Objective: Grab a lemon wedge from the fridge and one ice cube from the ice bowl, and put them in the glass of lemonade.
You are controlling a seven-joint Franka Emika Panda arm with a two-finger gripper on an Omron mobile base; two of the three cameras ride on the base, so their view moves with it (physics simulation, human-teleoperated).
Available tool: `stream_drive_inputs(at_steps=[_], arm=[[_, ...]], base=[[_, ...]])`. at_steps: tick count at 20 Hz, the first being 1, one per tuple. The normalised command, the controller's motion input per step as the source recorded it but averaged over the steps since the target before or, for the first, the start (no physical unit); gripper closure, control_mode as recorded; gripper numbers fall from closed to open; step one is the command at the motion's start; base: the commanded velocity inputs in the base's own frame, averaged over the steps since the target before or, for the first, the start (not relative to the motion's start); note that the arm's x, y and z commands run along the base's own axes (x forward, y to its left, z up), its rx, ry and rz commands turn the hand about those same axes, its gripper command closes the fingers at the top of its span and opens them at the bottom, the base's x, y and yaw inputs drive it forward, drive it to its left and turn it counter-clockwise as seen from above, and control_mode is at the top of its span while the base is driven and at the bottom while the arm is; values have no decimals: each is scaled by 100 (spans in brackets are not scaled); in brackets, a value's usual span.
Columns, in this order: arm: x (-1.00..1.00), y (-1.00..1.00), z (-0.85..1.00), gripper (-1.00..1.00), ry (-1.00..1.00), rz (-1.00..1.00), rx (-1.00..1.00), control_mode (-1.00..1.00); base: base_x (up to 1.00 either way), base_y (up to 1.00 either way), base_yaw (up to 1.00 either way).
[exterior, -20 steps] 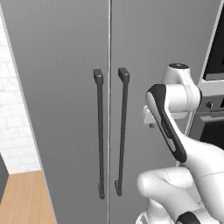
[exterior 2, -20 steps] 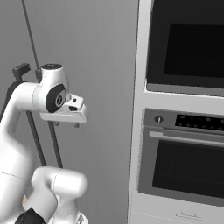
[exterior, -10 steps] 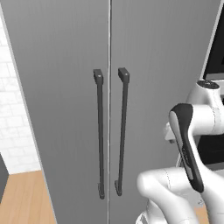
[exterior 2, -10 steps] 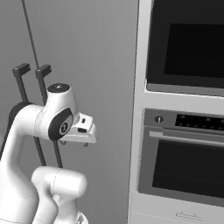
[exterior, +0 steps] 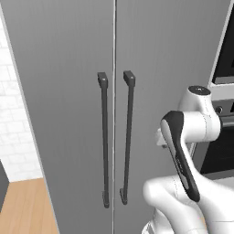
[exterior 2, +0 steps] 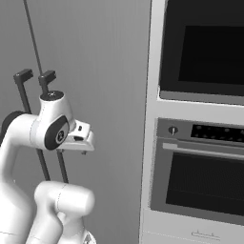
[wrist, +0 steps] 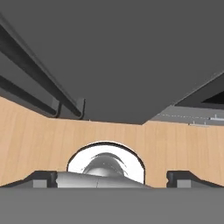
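before the fridge (exterior: 64, 91), doors shut, the pincer (wrist: 112, 177) gapes wide, holding nothing.

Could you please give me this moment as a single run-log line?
stage: before fridge opening | fridge: both doors shut | gripper: open, empty, pointing down at floor | oven: right of fridge

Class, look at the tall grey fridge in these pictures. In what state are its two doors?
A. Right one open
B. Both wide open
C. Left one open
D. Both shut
D: the fridge shows both grey door fronts flush, meeting at one thin seam, with the two dark handles side by side and no shelves visible.
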Motion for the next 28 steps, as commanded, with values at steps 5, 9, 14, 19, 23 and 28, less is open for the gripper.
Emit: stream_drive_inputs(at_steps=[5,9,14,19,23,28], arm=[[0,0,-1,-100,0,0,0,100],[0,0,0,-100,0,0,0,100],[0,0,0,-100,0,0,0,100],[0,0,0,-100,0,0,0,100],[0,0,0,-100,0,0,0,100],[0,0,0,-100,0,0,0,100]], base=[[-38,-63,-7],[-33,-100,-1],[-2,-100,-1],[1,-100,-17],[13,-100,-31],[22,-100,-33]])
